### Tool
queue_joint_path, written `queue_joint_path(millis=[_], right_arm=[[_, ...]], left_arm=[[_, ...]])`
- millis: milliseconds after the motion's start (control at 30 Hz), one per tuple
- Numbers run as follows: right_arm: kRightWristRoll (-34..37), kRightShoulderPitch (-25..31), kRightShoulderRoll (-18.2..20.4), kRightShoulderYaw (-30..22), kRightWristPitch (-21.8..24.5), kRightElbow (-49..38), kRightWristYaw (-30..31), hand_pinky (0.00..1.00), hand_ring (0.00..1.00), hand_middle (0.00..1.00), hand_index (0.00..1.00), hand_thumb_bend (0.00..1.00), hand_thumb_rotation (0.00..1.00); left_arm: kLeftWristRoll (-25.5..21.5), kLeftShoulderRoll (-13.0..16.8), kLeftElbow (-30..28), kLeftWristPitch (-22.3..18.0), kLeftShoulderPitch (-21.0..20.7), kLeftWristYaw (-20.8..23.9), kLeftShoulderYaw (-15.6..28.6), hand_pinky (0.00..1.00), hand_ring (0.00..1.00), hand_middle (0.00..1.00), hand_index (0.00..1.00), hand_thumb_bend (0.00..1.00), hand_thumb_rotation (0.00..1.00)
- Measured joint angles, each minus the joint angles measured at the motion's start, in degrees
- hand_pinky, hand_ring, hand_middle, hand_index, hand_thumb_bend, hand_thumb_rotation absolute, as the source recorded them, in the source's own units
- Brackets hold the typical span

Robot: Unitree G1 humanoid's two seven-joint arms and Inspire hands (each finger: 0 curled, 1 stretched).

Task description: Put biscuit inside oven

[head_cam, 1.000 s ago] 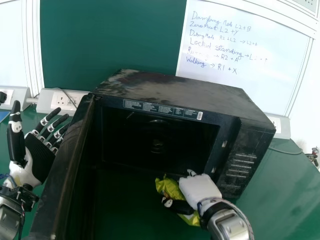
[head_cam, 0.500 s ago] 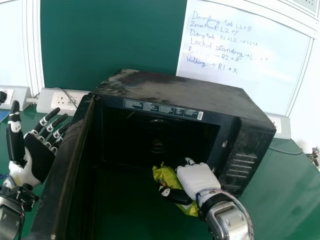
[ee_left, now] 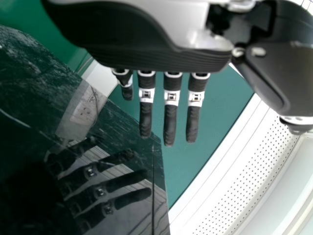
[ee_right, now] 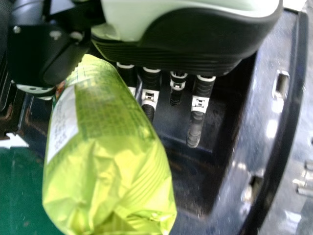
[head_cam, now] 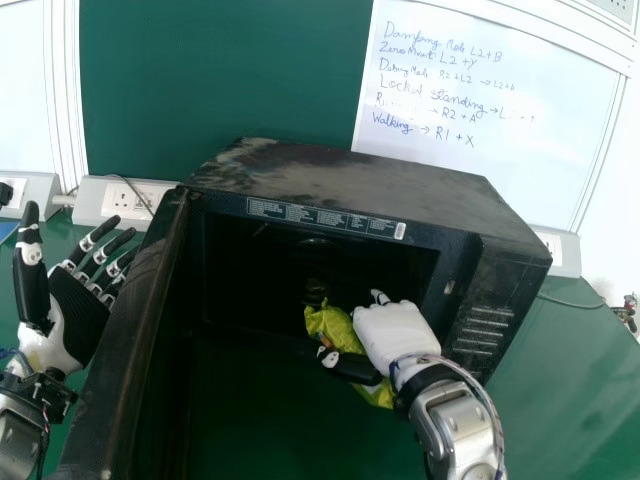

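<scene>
"How many packets do you count?"

"One, the yellow-green biscuit packet point(head_cam: 328, 322), right at the open front of one black oven point(head_cam: 350, 180)."

"And hands?"

"Two. The right hand point(head_cam: 395, 335) pinches that packet, thumb on one side and fingers on the other. The left hand point(head_cam: 78, 320) has its fingers spread, near the outer side of the oven's one door point(head_cam: 130, 330), which stands open."

"Anything else?"

"One green table point(head_cam: 570, 370) under the oven, and behind it one whiteboard point(head_cam: 480, 130) with six handwritten lines."
</scene>
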Motion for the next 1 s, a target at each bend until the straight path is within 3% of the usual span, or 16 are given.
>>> queue_joint_path(millis=[100, 233, 433, 633, 767, 1000], right_arm=[[-0.02, -0.94, 0.45, 0.16, 0.07, 1.35, -0.69, 0.42, 0.46, 0.44, 0.51, 0.53, 0.00], [0.04, -3.39, 1.21, 0.70, 0.12, 2.92, -0.68, 0.48, 0.48, 0.45, 0.51, 0.53, 0.00], [0.77, -5.61, 2.13, 0.96, 0.35, 5.66, -1.64, 0.45, 0.44, 0.43, 0.52, 0.53, 0.00], [1.40, -7.36, 2.84, 1.68, 0.87, 6.92, -1.84, 0.47, 0.46, 0.47, 0.49, 0.53, 0.00], [1.86, -8.03, 4.09, 1.98, 1.77, 8.57, -2.93, 0.49, 0.47, 0.47, 0.49, 0.53, 0.00], [2.03, -9.66, 4.51, 2.94, 2.05, 10.95, -5.20, 0.46, 0.42, 0.46, 0.53, 0.52, 0.00]], left_arm=[[0.03, -0.05, -0.09, 0.00, 0.01, 0.20, -0.03, 0.80, 0.74, 0.71, 0.72, 0.43, 0.26], [0.04, -0.11, -0.50, 0.00, 0.05, 1.02, -0.17, 0.80, 0.75, 0.71, 0.72, 0.43, 0.27], [0.05, -0.13, -0.49, 0.00, 0.08, 0.82, -0.21, 0.80, 0.74, 0.71, 0.73, 0.39, 0.27], [-0.07, -0.18, -0.47, 0.00, 0.12, 0.81, -0.20, 0.83, 0.77, 0.73, 0.73, 0.42, 0.27], [0.01, -0.11, -0.45, 0.00, 0.23, 0.66, -0.18, 0.80, 0.74, 0.71, 0.73, 0.42, 0.28], [-0.57, -0.13, -0.41, 0.00, 0.28, 0.45, -0.09, 0.79, 0.73, 0.70, 0.72, 0.43, 0.26]])
